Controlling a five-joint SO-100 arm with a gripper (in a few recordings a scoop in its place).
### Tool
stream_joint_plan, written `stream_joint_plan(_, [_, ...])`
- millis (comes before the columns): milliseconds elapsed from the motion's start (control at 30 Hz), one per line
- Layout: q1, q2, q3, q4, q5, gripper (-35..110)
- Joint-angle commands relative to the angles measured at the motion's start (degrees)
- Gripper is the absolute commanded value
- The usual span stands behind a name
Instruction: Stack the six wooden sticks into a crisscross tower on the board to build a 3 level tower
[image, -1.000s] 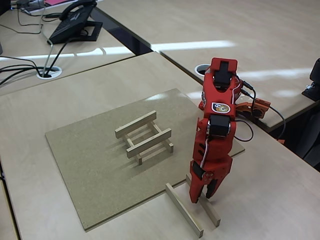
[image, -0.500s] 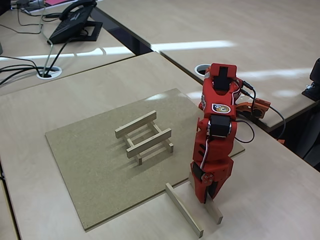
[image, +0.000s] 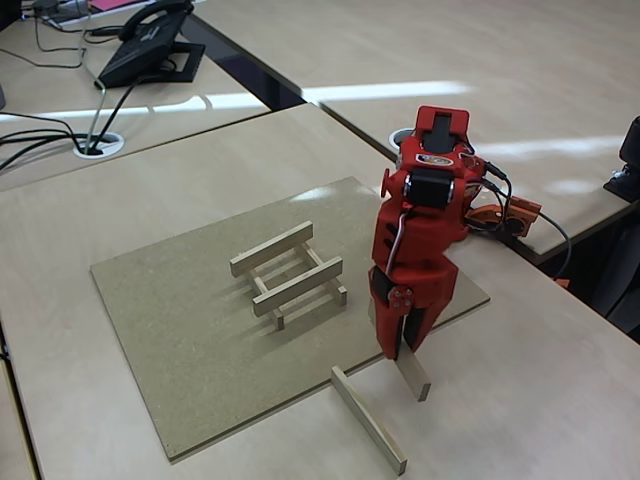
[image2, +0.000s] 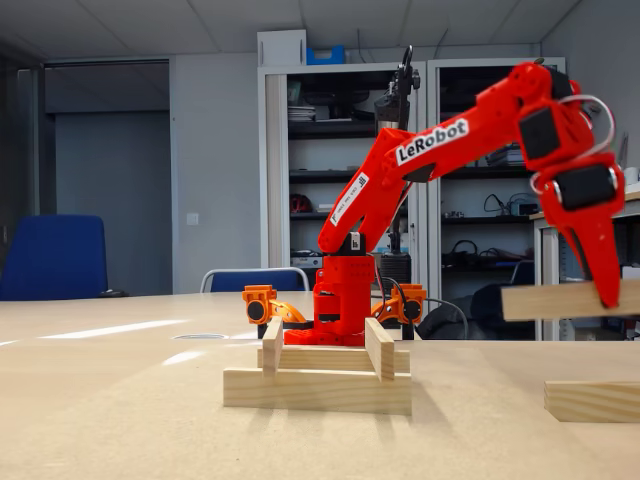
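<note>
Fixed views both catch the red arm with its claw (image: 400, 347) pointing down and clamped on a stick (image: 412, 374), so the fingers are squeezed onto the wood, not hanging apart. From the high angle that stick pokes out below and to the right of the claw, and its far end sits over the bare desk (image: 560, 380) just past the board (image: 180, 380) corner. The low side view shows the same claw (image2: 606, 292) gripping the stick (image2: 560, 300) near its middle, with the bar held level and clearly lifted, nothing under it touching. Another stick (image: 368, 419) lies flat on the desk just below and left of the claw in the high angle, with its upper end at the board edge; in the low view it's the chunky end (image2: 592, 400) sitting on the surface right beneath the held one. Left of the claw, well apart from it, the tower (image: 289, 273) stands on the board with two layers so far, four sticks total, two on the bottom and two crossed over them at right angles. Low view shows the tower (image2: 320, 375) too, left of and lower than the claw, with the board (image2: 150, 430) stretching out in front of it. Top layer looks reasonably square to me.
</note>
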Motion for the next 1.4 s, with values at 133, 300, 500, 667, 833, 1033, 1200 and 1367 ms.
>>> stream_joint_plan(133, [11.16,17.23,11.69,2.11,-16.0,0])
stream_joint_plan(300, [20.21,20.74,15.29,5.62,-26.72,0])
stream_joint_plan(500, [29.36,20.92,15.82,8.35,-36.39,0])
stream_joint_plan(667, [35.07,17.67,14.77,9.05,-42.63,0])
stream_joint_plan(833, [38.41,11.25,10.72,8.7,-46.76,0])
stream_joint_plan(1033, [38.85,4.57,5.19,8.44,-47.55,0])
stream_joint_plan(1200, [37.79,3.34,4.48,8.26,-46.49,0])
stream_joint_plan(1367, [37.09,3.52,4.57,8.61,-45.7,0])
